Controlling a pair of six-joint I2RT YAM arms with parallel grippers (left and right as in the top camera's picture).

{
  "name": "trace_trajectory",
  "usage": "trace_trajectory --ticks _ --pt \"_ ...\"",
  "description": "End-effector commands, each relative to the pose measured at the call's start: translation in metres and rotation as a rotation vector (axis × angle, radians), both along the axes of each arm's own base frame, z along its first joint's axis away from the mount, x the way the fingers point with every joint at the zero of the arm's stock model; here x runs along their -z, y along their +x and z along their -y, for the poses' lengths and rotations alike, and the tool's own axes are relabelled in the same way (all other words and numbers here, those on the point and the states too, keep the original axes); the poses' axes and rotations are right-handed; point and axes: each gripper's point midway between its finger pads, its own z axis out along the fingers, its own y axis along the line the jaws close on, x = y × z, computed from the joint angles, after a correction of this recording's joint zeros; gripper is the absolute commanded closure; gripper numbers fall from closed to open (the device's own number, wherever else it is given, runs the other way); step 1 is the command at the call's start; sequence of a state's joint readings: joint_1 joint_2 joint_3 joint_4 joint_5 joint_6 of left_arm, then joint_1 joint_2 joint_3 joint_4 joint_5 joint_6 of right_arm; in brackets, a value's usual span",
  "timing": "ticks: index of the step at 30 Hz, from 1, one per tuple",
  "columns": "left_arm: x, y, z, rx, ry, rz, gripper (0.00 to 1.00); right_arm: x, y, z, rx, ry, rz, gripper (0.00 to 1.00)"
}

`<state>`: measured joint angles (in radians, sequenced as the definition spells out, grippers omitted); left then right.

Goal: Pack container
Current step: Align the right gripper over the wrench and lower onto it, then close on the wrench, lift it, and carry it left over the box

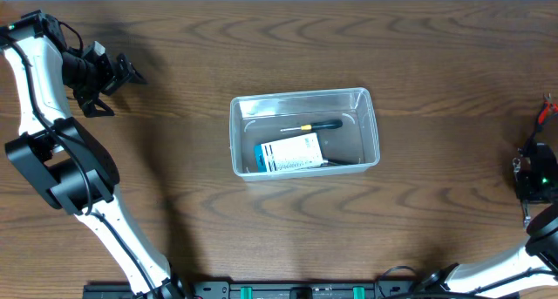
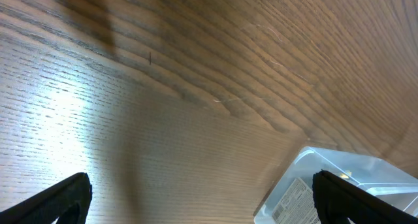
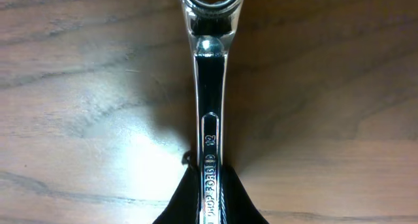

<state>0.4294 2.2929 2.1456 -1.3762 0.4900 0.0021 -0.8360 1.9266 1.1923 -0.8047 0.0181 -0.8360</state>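
Observation:
The container [image 1: 301, 97], a clear plastic tub, stands mid-table and holds a black-handled screwdriver [image 1: 314, 125] and a white-and-blue labelled box [image 1: 290, 153]. One corner of the container [image 2: 307, 162] shows in the left wrist view, behind my right-hand finger [image 2: 353, 198]. My left gripper [image 1: 131, 72] hovers at the far left, well away from the tub. It is open [image 2: 202, 198], with only bare wood between its fingers. My right gripper [image 3: 210, 198] is shut on the shank of a chrome wrench [image 3: 210, 87], whose ring end points away from me. In the overhead view that gripper [image 1: 532, 173] sits at the table's right edge.
A red-tipped object [image 1: 547, 110] pokes in at the right edge, beyond my right arm. The wooden table [image 1: 279, 238] stretches around the tub on all sides.

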Motion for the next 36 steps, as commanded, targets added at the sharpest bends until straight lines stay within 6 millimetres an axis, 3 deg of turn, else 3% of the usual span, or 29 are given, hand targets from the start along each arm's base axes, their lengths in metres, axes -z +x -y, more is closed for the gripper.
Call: trace_trajectory --ticks 1,7,11,16,20,24,28,36 --pt "-0.015 0.002 -0.004 -0.004 0.023 0.037 0.02 -0.013 0.031 -0.008 -0.036 -0.008 0.068 0.99" --pt "-0.015 0.002 -0.004 -0.004 0.023 0.037 0.02 -0.070 0.093 -0.020 -0.136 -0.095 0.187 0.99" --pt "-0.015 0.002 -0.004 -0.004 0.023 0.037 0.02 -0.120 0.136 -0.053 -0.265 -0.134 0.259 0.99" --pt "-0.015 0.002 -0.004 -0.004 0.023 0.037 0.02 -0.183 0.183 -0.135 -0.489 -0.153 0.353 0.99" --pt "-0.015 0.002 -0.004 -0.004 0.023 0.037 0.02 -0.213 0.207 -0.208 -0.713 -0.167 0.428 0.99" --pt "-0.015 0.002 -0.004 -0.004 0.023 0.037 0.02 -0.221 0.213 -0.287 -0.987 -0.167 0.467 0.99" --pt "-0.015 0.002 -0.004 -0.004 0.023 0.037 0.02 -0.217 0.198 -0.356 -1.220 -0.143 0.459 0.99" --pt "-0.015 0.002 -0.004 -0.004 0.023 0.037 0.02 -0.217 0.172 -0.431 -1.450 -0.042 0.500 0.99"
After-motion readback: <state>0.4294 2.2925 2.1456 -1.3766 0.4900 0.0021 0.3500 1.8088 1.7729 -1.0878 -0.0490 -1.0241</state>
